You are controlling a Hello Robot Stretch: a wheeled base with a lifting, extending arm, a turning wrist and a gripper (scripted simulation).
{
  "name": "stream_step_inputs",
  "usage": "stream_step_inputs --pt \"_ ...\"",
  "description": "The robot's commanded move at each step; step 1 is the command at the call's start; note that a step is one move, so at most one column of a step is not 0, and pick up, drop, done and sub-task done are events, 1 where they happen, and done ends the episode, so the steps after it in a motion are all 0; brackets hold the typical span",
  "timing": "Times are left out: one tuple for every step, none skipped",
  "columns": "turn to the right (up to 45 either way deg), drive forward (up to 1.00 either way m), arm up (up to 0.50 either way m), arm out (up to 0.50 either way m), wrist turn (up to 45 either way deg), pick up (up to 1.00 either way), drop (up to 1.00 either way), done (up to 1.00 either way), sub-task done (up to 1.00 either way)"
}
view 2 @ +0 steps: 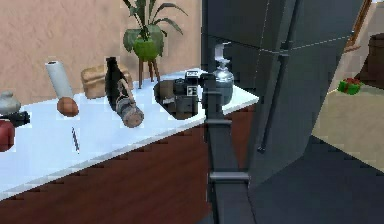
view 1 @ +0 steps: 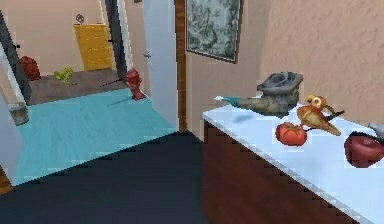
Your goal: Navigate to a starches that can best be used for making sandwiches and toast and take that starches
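Note:
A tan-brown loaf-like lump, likely the bread, stands at the back of the white countertop against the wall, partly behind a dark bottle. My arm rises along the counter's right end. The gripper lies over the countertop, to the right of the loaf. Counter things sit at and behind it, so I cannot tell whether it holds anything.
A paper towel roll, a round brown thing, a lying bottle, a silver kettle and a potted plant crowd the counter. A dark fridge stands at the right. Ahead, a tomato, a grey bowl and a teal rug.

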Motion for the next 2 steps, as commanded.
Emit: stream_step_inputs --pt "0.0 0.00 0.08 0.00 0.0 0.00 0.00 0.00 0.00" --pt "0.0 0.00 0.00 0.00 0.0 0.00 0.00 1.00 0.00"
